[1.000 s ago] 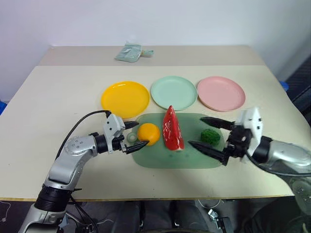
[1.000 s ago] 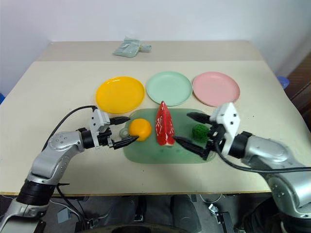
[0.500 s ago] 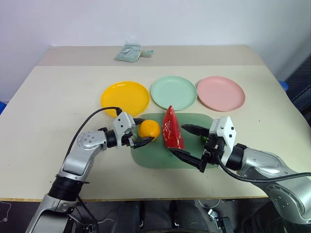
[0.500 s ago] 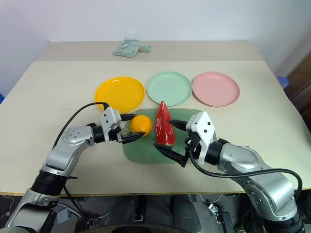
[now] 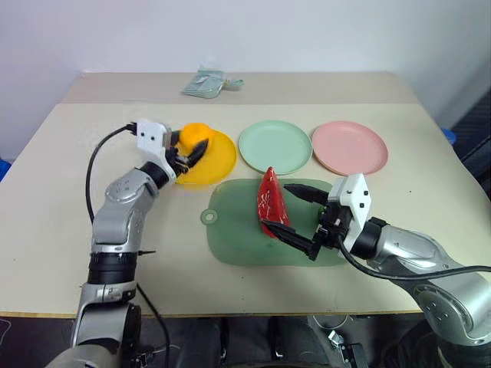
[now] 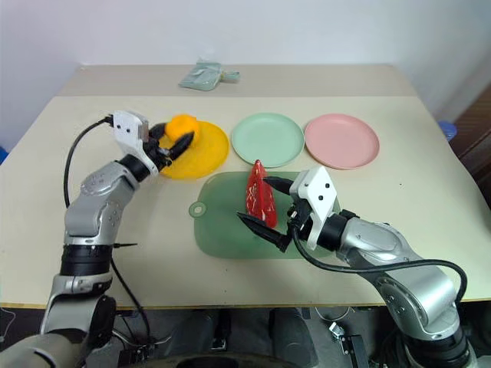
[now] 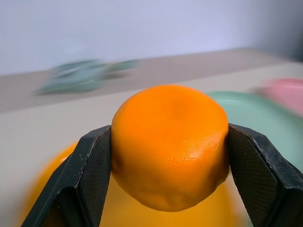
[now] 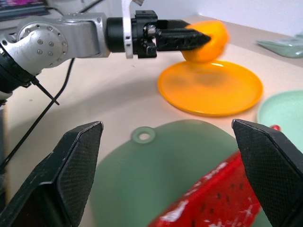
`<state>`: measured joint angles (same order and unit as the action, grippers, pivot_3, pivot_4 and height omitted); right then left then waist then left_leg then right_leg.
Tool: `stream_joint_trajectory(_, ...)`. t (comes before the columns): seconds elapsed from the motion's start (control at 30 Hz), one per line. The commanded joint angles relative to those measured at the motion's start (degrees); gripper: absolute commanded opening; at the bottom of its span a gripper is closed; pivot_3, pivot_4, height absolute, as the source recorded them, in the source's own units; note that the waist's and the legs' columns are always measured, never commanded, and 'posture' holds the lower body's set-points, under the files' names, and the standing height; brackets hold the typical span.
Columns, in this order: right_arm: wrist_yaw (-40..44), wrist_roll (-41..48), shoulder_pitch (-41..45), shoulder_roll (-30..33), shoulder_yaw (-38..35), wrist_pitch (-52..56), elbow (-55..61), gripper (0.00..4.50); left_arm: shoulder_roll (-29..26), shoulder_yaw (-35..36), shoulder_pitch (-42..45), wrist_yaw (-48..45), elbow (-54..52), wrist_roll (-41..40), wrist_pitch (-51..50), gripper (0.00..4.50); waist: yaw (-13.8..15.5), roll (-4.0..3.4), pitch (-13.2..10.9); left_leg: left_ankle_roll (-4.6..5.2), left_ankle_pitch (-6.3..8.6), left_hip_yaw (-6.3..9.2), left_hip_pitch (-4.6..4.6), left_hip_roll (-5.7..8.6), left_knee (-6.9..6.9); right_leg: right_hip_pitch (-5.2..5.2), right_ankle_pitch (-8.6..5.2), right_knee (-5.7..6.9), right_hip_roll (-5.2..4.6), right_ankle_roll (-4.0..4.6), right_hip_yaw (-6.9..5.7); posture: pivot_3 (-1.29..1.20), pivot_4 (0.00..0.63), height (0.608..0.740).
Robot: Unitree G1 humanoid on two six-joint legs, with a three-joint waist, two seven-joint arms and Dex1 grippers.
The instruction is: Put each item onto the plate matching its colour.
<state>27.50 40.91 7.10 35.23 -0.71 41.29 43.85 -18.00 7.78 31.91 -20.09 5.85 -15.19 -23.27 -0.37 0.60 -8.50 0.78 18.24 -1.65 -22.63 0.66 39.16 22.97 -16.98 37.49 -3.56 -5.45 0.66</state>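
While placing: left pincer (image 6: 173, 143) is clamping the orange (image 6: 182, 127) above the yellow plate (image 6: 205, 156).
Technique: lowering until the fruit is sitting near the plate's middle, then parting slowly so it is not rolling off.
Right pincer (image 5: 297, 217): jaws standing apart, straddling the red wedge (image 5: 270, 202) on the green board (image 5: 238, 238).
Count: plates three, yellow, mint (image 5: 276, 146), pink (image 5: 349, 147); wedge one; orange one; board one; cloth (image 5: 205, 81) one on the worktop (image 5: 69, 169).
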Motion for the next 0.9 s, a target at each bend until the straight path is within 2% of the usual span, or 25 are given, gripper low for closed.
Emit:
stream_joint_trajectory(0.03,0.0,-0.9,1.5,-0.6,0.1,-1.4,0.1,4.50,1.6,-0.3,2.4,3.5,3.9,2.1,0.7,4.08,0.0,0.00,0.0,-0.04,-0.02,0.00,-0.01,0.00,0.00,0.01,0.00,0.00,0.01,0.00,0.00,0.00,0.150,0.740)
stream_joint_trajectory(0.07,-0.1,-1.2,1.8,-0.6,-0.1,-1.4,-0.2,4.50,1.8,-0.5,2.9,4.0,4.9,2.6,1.2,4.41,0.0,0.01,0.0,-0.19,-0.11,0.00,-0.01,0.00,0.00,0.01,0.00,0.01,0.01,0.00,0.00,0.00,0.150,0.740)
stream_joint_trajectory(0.1,-0.3,-1.2,2.0,-0.5,-0.4,-1.2,-0.5,4.50,2.0,-0.7,3.4,4.3,5.8,3.1,1.7,4.46,-0.1,0.03,0.0,-0.22,-0.13,0.00,-0.02,0.00,0.00,0.03,0.00,0.01,0.01,0.00,0.00,0.00,0.150,0.740)
stream_joint_trajectory(0.27,-2.0,0.2,3.3,0.2,-2.1,2.6,-1.5,4.50,1.7,-0.6,3.7,3.3,8.1,3.8,3.9,4.46,-0.1,0.05,0.0,-0.25,-0.15,0.00,-0.05,0.00,0.00,0.05,0.00,0.01,0.01,0.00,0.00,0.00,0.150,0.740)
stream_joint_trajectory(0.37,-6.1,0.1,4.9,0.8,-2.0,8.5,-1.6,4.50,1.1,0.5,1.7,0.2,5.8,1.8,6.1,4.46,-0.2,0.05,0.0,-0.27,-0.16,0.00,-0.05,-0.01,0.00,0.05,0.00,0.01,0.00,0.00,0.01,0.00,0.150,0.740)
stream_joint_trajectory(0.5,-13.9,3.1,10.3,-3.7,-2.7,17.0,-3.4,4.50,-2.4,-1.0,-4.3,-7.2,0.6,2.1,11.8,4.46,-0.7,0.05,0.0,-0.39,-0.22,-0.01,-0.09,-0.06,-0.05,0.17,0.00,0.02,0.00,0.01,0.03,0.00,0.150,0.740)
stream_joint_trajectory(0.6,-19.8,3.2,14.7,-6.6,-2.4,25.3,-5.5,4.50,-3.9,-0.6,-8.5,-12.1,-3.3,-0.7,12.4,4.46,-0.4,0.04,0.0,-0.46,-0.26,0.00,-0.11,-0.07,-0.08,0.22,-0.01,0.05,-0.01,0.03,0.04,0.00,0.150,0.740)
stream_joint_trajectory(0.77,-24.6,4.1,20.2,-12.4,-2.4,35.5,-7.3,4.50,-6.7,-1.0,-14.5,-18.1,-10.7,-4.7,9.1,4.46,-0.4,0.04,0.0,-0.41,-0.23,0.00,-0.29,-0.06,-0.04,0.32,-0.01,0.01,-0.08,0.03,0.02,0.00,0.150,0.740)
stream_joint_trajectory(0.9,-26.4,2.6,22.6,-15.9,-0.4,42.7,-8.8,4.50,-8.7,-3.0,-17.8,-20.6,-14.0,-3.9,8.6,4.46,-0.5,0.00,0.0,-0.41,-0.23,0.00,-0.39,-0.06,-0.06,0.47,-0.01,0.06,-0.08,0.03,0.02,0.00,0.150,0.740)
